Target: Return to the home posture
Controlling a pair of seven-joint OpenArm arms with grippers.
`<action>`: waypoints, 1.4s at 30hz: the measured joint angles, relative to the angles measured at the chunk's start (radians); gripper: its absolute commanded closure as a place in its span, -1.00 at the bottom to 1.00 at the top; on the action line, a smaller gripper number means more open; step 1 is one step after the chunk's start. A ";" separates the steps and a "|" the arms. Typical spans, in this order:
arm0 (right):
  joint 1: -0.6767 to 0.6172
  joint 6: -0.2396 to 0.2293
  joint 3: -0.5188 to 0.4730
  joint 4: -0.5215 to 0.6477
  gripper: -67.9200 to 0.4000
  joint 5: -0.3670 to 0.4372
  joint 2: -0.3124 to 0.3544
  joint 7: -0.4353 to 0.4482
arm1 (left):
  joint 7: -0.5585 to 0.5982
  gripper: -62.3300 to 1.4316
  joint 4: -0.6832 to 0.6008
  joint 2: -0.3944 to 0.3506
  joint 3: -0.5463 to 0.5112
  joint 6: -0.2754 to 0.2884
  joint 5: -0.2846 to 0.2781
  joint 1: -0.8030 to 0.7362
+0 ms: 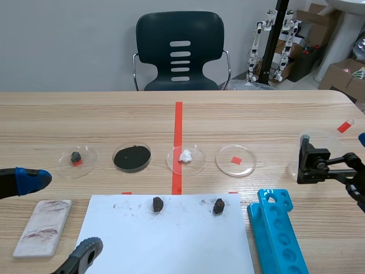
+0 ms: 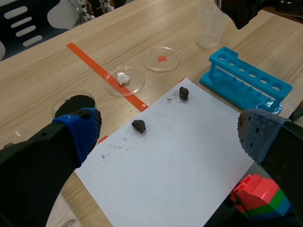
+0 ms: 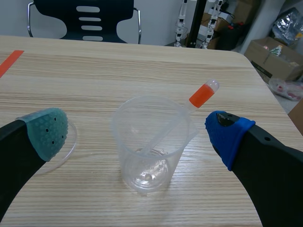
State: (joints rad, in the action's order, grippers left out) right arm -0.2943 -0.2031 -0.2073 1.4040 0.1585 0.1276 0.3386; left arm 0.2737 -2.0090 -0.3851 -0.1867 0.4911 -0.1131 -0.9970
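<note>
The left gripper (image 2: 170, 135) hangs high over the near left part of the table (image 1: 256, 108), its 2 fingers spread wide with nothing between them. Below and ahead of it lies a white sheet of paper (image 2: 189, 161) carrying 1 dark lump (image 2: 138, 126) close ahead and a second lump (image 2: 184, 92) farther on.

Only the left wrist view shows a block of red, green and blue toy bricks (image 2: 260, 196) just under the grey-padded finger. The scene view alone shows the whole of a white tile (image 1: 44, 226) with reddish streaks, lying on the table below the blue-padded finger.

The right gripper (image 3: 138, 134) is at the right side of the table, fingers also wide apart. A clear cup (image 3: 147, 142) stands between them and touches neither pad. A dropper (image 3: 203, 94) with an orange-red bulb leans in the cup, its bulb toward the blue-padded finger. The right wrist view alone shows the inside of the cup and, beside the green-padded finger, the rim of a clear dish (image 3: 71, 142).

A blue rack (image 1: 276, 228) lies between the 2 grippers, beside the paper and reaching the table's near edge. Ahead of the right gripper, wood grain runs from the cup to the table's far edge and corner, where a dark chair (image 1: 180, 51) stands.
</note>
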 measured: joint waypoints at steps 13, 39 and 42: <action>0.000 0.000 0.000 0.000 -0.79 0.000 0.000 0.000 | 0.000 -0.94 0.000 0.000 0.000 0.000 0.000 0.000; -0.424 -0.001 0.037 0.418 -0.79 0.017 0.123 0.002 | 0.000 -0.94 0.000 0.000 0.000 0.000 0.000 0.000; -0.519 -0.004 0.071 0.479 -0.79 0.018 0.180 0.010 | 0.000 -0.94 0.000 0.000 0.000 0.000 0.000 0.000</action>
State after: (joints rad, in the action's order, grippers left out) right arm -0.8131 -0.2070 -0.1360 1.8832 0.1768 0.3077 0.3481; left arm 0.2737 -2.0090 -0.3851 -0.1867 0.4911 -0.1131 -0.9970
